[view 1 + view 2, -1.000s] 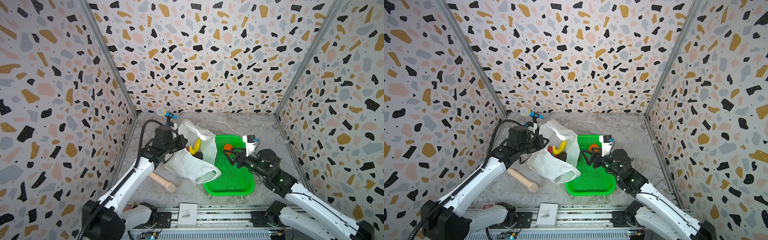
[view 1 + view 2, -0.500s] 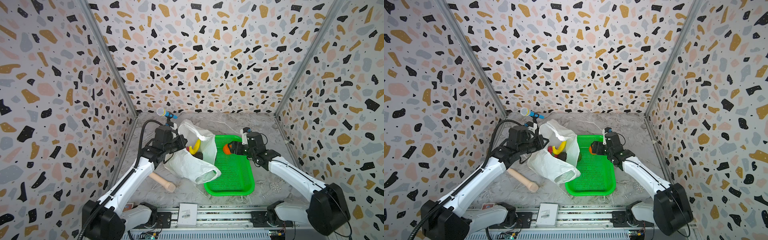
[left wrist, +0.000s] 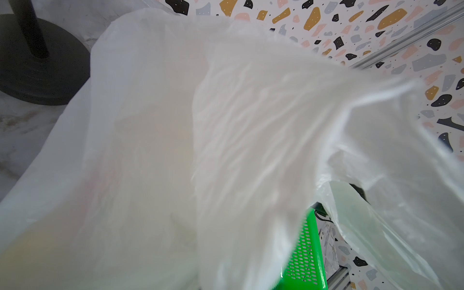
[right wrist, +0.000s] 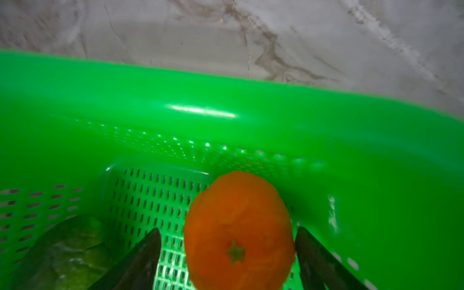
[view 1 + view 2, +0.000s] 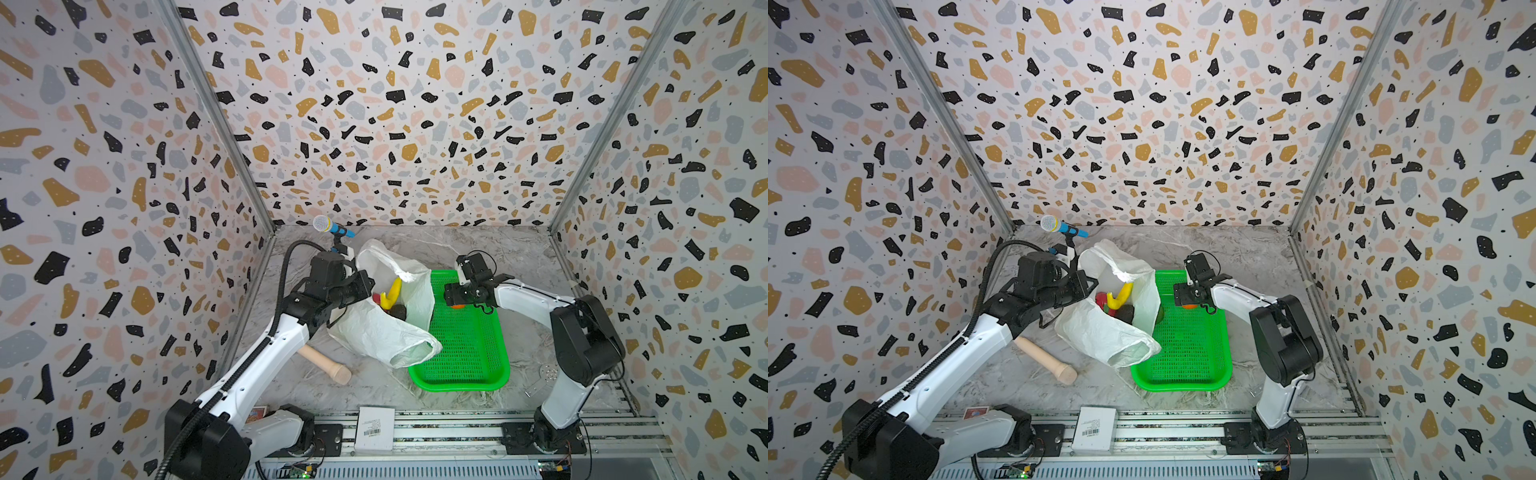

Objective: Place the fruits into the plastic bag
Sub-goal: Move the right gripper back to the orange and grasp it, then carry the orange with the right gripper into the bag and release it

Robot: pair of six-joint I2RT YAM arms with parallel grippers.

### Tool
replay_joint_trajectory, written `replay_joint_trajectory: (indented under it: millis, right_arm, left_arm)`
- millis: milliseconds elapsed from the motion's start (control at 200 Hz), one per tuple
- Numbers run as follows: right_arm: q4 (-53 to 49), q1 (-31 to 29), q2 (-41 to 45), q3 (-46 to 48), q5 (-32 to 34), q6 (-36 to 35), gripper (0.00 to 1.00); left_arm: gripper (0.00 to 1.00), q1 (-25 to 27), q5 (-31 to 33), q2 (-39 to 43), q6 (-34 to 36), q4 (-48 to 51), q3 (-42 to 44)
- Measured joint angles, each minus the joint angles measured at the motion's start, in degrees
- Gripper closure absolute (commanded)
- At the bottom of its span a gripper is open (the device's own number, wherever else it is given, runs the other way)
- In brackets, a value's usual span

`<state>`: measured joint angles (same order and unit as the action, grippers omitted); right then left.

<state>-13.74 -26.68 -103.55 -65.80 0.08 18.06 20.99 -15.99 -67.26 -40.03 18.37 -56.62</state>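
The white plastic bag (image 5: 382, 332) (image 5: 1100, 332) stands with its mouth held up by my left gripper (image 5: 368, 286) (image 5: 1090, 286), shut on its rim. In the left wrist view the bag (image 3: 226, 125) hides the fingers. Inside it lie a yellow banana (image 5: 394, 291) (image 5: 1123, 291), a red fruit (image 5: 377, 298) and a dark avocado (image 5: 398, 311). An orange (image 5: 458, 306) (image 5: 1190, 306) (image 4: 238, 233) rests at the far end of the green basket (image 5: 465, 374). My right gripper (image 5: 455, 297) (image 4: 228, 230) is open, its fingers either side of the orange. A bumpy green fruit (image 4: 70, 246) lies beside it.
The green basket (image 5: 1183, 374) (image 4: 226, 105) sits right of the bag, which overlaps its near left edge. A beige wooden cylinder (image 5: 324, 363) (image 5: 1046, 359) lies left of the bag. A toy microphone on a stand (image 5: 332, 226) (image 3: 37, 70) stands behind the left gripper. A white box (image 5: 376, 428) rests on the front rail.
The right arm has swung round to the basket's far end and brought its open jaws down around the orange. The left arm and the bag have stayed put.
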Motion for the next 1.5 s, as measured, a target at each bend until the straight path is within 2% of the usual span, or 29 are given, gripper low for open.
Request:
replay_joint_trajectory:
  millis: [110, 245, 365, 470, 631, 761, 871, 976, 1136, 1186, 1271, 1336, 1381, 1496]
  right_arm:
    - [-0.2, -0.5, -3.5, -1.3, 0.4, -0.9, 0.28]
    - [0.0, -1.3, -3.3, -1.2, 0.8, -1.4, 0.4]
    - [0.1, -2.0, -0.1, 1.6, 1.6, -1.3, 0.41]
    - [-0.7, -3.7, 7.3, 4.8, 2.7, -1.2, 0.41]
    - [-1.2, -9.2, 23.5, 7.1, 2.2, -0.5, 0.41]
    - [0.9, -14.6, 35.1, 9.3, -1.9, 1.3, 0.42]
    - [3.8, -18.1, 39.7, 12.7, -7.0, 4.0, 0.42]
    - [6.8, -19.3, 38.3, 14.4, -11.1, 6.3, 0.41]
    - [10.4, -20.0, 28.2, 11.6, -14.3, 7.8, 0.39]
    - [10.6, -20.1, 23.9, 8.5, -14.4, 7.6, 0.33]
    - [11.6, -20.2, 17.2, 1.9, -13.4, 7.1, 0.14]
    - [13.1, -20.2, 13.9, -2.0, -11.8, 6.8, 0.05]
    - [14.1, -20.2, 12.8, -3.8, -10.6, 6.8, 0.0]
    - [15.7, -20.2, 13.0, -4.9, -8.8, 6.5, 0.01]
  left_arm:
    - [1.0, 0.0, 0.0, -0.1, 0.0, 0.0, 0.0]
    - [1.0, 0.0, 0.0, -0.2, 0.2, 0.1, 0.0]
    - [1.0, 0.0, 0.0, -0.2, 0.3, 0.5, 0.0]
    - [1.0, 0.0, 0.1, -0.2, 0.3, 0.6, 0.0]
    - [1.0, 0.0, 0.1, -0.2, 0.3, 0.6, 0.0]
    - [1.0, 0.0, 0.0, -0.2, 0.2, 0.4, 0.0]
    - [1.0, 0.0, 0.0, -0.2, 0.2, 0.4, 0.0]
    - [1.0, 0.0, 0.0, -0.2, 0.2, 0.4, 0.0]
    - [1.0, 0.0, 0.0, -0.1, 0.2, 0.4, 0.0]
    - [1.0, 0.0, 0.0, -0.1, 0.2, 0.4, 0.0]
    - [1.0, 0.0, 0.0, -0.1, 0.1, 0.4, 0.0]
    - [1.0, 0.0, 0.0, -0.1, 0.1, 0.4, 0.0]
    - [1.0, 0.0, 0.0, -0.1, 0.1, 0.4, 0.0]
    - [1.0, 0.0, 0.0, -0.1, 0.1, 0.5, 0.0]
